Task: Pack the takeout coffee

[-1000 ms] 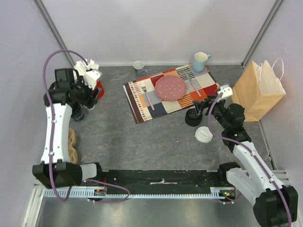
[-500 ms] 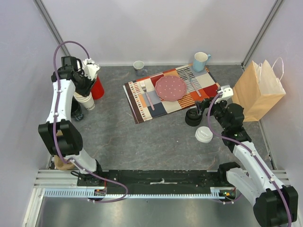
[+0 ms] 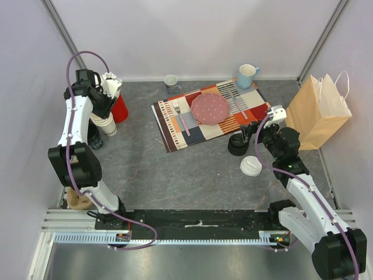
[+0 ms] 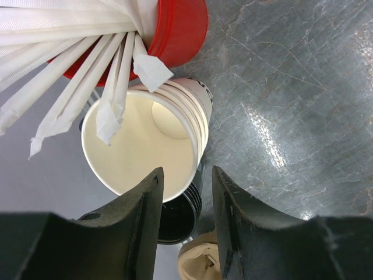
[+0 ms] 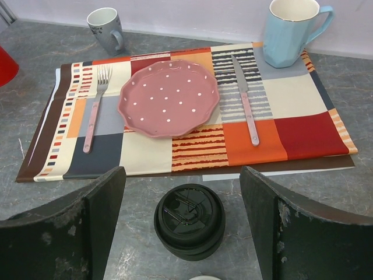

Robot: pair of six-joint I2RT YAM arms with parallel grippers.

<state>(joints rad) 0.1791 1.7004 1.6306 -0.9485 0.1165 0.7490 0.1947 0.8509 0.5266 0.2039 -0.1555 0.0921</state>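
Two stacks of takeout coffee lids stand right of centre: one black and one white, the white one (image 3: 250, 166) nearer the arms. My right gripper (image 3: 247, 132) (image 5: 182, 175) is open, its wide jaws just behind and above the black lid stack and not touching it. My left gripper (image 3: 104, 114) (image 4: 186, 170) is at the far left over a stack of lidless white paper cups (image 3: 106, 123) (image 4: 140, 146). Its jaws are partly open astride the stack's near rim, with a gap showing on both sides.
A red cup (image 3: 120, 108) (image 4: 180, 29) of wrapped straws (image 4: 76, 70) stands beside the stack, with black cups (image 4: 178, 219) on the stack's near side. A placemat (image 3: 175, 131) holds a pink plate (image 3: 211, 108) and cutlery. A blue mug (image 3: 247, 76) and a grey mug (image 3: 171, 81) stand behind. A paper bag (image 3: 317, 114) stands at the right.
My left arm swung in over the white cup stack and its jaws are still narrowing. The right arm and both lid stacks have not moved.
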